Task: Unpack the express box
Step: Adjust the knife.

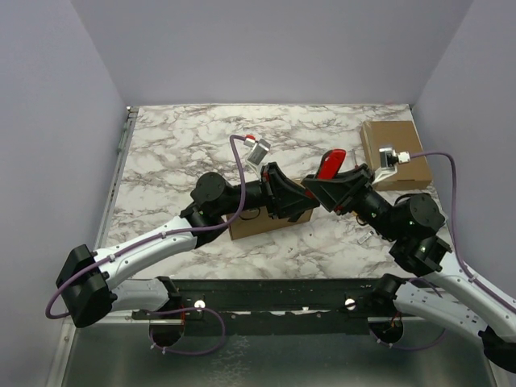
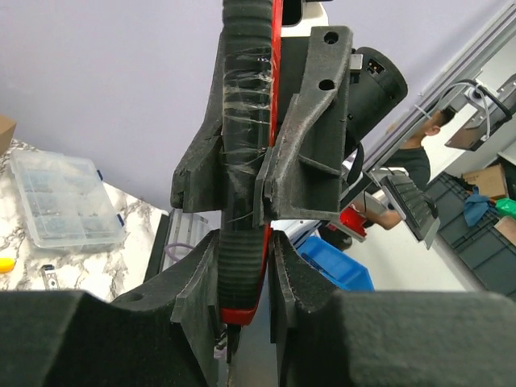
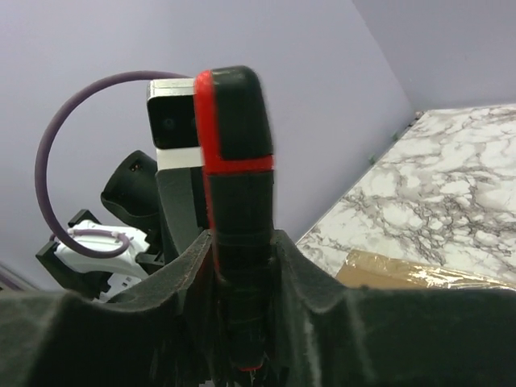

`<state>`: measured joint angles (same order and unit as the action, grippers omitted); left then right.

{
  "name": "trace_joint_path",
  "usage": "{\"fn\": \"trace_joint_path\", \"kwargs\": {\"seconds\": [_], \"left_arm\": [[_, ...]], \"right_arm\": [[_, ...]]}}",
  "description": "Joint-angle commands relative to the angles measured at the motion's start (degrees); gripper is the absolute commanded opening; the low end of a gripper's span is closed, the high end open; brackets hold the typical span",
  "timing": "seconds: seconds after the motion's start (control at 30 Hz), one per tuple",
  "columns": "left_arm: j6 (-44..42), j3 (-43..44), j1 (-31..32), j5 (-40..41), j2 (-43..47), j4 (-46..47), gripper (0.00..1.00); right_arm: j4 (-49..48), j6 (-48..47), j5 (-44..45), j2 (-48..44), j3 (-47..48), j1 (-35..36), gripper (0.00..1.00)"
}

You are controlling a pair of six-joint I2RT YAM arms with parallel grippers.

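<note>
A cutter with a red and black handle is held in the air between both arms, over the brown express box at the table's middle. My right gripper is opening on the handle, which stands upright between its jaws. My left gripper comes in from the other side. Its jaws press on the ribbed lower end of the same handle, just below the right gripper's fingers. A taped edge of the box shows below. No blade is visible.
A second cardboard box lies at the back right of the marble table. Small loose bits lie by the right arm. A clear plastic parts case sits on the marble in the left wrist view.
</note>
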<state>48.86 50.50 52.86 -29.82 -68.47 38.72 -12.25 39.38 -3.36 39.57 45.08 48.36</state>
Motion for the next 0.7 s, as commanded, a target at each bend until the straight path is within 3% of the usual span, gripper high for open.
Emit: {"fn": "trace_joint_path", "kwargs": {"seconds": [0.0,0.03,0.1,0.23,0.47,0.67], "left_arm": [[-4.3,0.8,-0.1,-3.3,0.9,1.2,0.00],[-6.0,0.9,-0.2,-4.1,1.2,-0.1,0.00],[-9.8,1.9,-0.6,-5.6,1.7,-4.1,0.00],[-14.3,4.5,-1.3,-7.3,2.1,-10.5,0.00],[-15.1,6.4,-2.5,-10.8,2.6,-13.4,0.00],[-14.5,6.9,-4.4,-14.2,3.2,-13.8,0.00]], "right_arm": [[5.9,-3.5,-0.1,-0.7,2.6,0.1,0.61],[8.5,-4.4,1.9,-0.5,3.6,0.1,0.74],[15.8,-4.6,6.7,0.7,6.8,0.1,0.89],[23.7,-7.8,5.0,3.2,13.3,0.1,1.00],[29.4,-11.0,-4.5,4.5,17.7,0.1,0.97],[28.6,-11.2,-11.5,5.5,18.9,0.1,0.72]]}}
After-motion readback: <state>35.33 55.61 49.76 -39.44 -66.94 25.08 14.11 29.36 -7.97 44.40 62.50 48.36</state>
